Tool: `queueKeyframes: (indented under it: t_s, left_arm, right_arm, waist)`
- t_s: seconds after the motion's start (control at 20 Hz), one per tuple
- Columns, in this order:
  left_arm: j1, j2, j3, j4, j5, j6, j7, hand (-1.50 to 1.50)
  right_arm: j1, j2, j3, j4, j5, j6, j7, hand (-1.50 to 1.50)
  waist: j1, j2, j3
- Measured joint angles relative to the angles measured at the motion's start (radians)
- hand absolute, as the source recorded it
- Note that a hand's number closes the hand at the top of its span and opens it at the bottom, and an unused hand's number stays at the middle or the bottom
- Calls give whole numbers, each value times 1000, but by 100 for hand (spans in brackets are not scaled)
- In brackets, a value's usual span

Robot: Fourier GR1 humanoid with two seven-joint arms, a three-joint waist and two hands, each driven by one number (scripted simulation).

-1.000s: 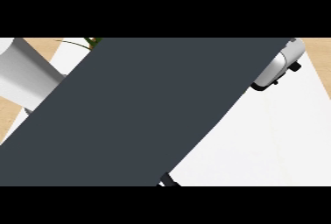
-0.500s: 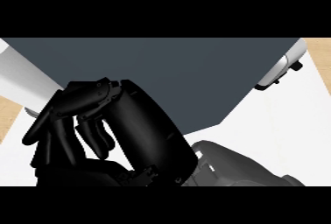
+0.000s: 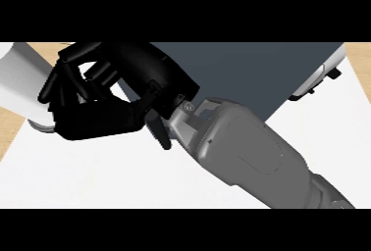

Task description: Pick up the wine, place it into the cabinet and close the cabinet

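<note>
My right hand (image 3: 98, 120) fills the upper left of the head view, very close to the camera. Its grey forearm (image 3: 246, 152) comes in from the lower right. The black fingers (image 3: 69, 81) are curled toward the palm, and nothing shows between them. Behind the hand lies the cabinet's dark grey door panel (image 3: 253, 68), running across the top of the view. No wine bottle shows anywhere; the hand and forearm hide much of the scene. My left hand is out of sight.
A white and black fitting (image 3: 319, 81) sits at the dark panel's right edge. A white rounded body (image 3: 20, 83) stands at the far left, partly behind the fingers. The white counter top (image 3: 87, 176) spreads below, with a tan strip (image 3: 9, 128) along its left edge.
One second ago the dark panel showed uncovered. My right hand then rose in from the lower left, and it now sits higher, with the forearm stretched across the view.
</note>
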Motion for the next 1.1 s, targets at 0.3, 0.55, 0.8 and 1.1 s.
queueKeyframes:
  t_s: [0.3,0.55,0.8,1.1]
  left_arm:
    - [5,-15,35,18,-4,-24,25,-150]
    - [11,-39,72,50,-10,-56,55,-150]
    - [24,-60,122,71,-15,-87,88,-150]
    - [18,-109,150,84,-41,-100,122,-150]
  right_arm:
    - [-28,-3,26,150,-177,302,69,150]
    - [-72,0,16,313,-264,459,73,150]
    - [-120,0,-6,433,-355,536,42,150]
    - [-151,2,-30,541,-396,659,-31,150]
  waist:
    - [2,2,-1]
    - [-11,-1,-1]
    - [-16,-6,1]
    - [-20,-16,-4]
